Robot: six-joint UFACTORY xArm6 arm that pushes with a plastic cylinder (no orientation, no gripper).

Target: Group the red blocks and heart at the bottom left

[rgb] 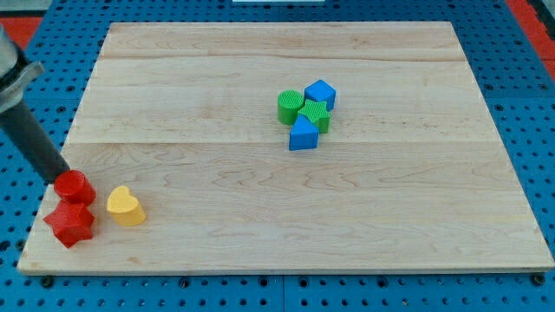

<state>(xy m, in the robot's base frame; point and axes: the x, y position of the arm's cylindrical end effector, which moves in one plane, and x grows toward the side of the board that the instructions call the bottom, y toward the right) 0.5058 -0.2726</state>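
The red cylinder is seen near the bottom left corner of the wooden surface, with the red star-shaped block just below it; the two appear to be touching. The yellow heart lies just to the view's right of them, close by but apart from both by a thin gap. All three are gathered in the surface's bottom left.

No hand is fitted to the arm, so nothing is clamped or held; only a straight dark rod is carried. The rod slants down from the view's upper left, and my tip is placed at the upper left edge of the red cylinder, seemingly against it, though actual contact cannot be told for sure.

Well apart, right of centre in the upper half of the surface, a tight cluster is found: a green cylinder, a blue block to its right, a green star-shaped block between them and slightly lower, and a blue triangular block at the bottom of the cluster. These four are packed together. The surface rests on a blue perforated base
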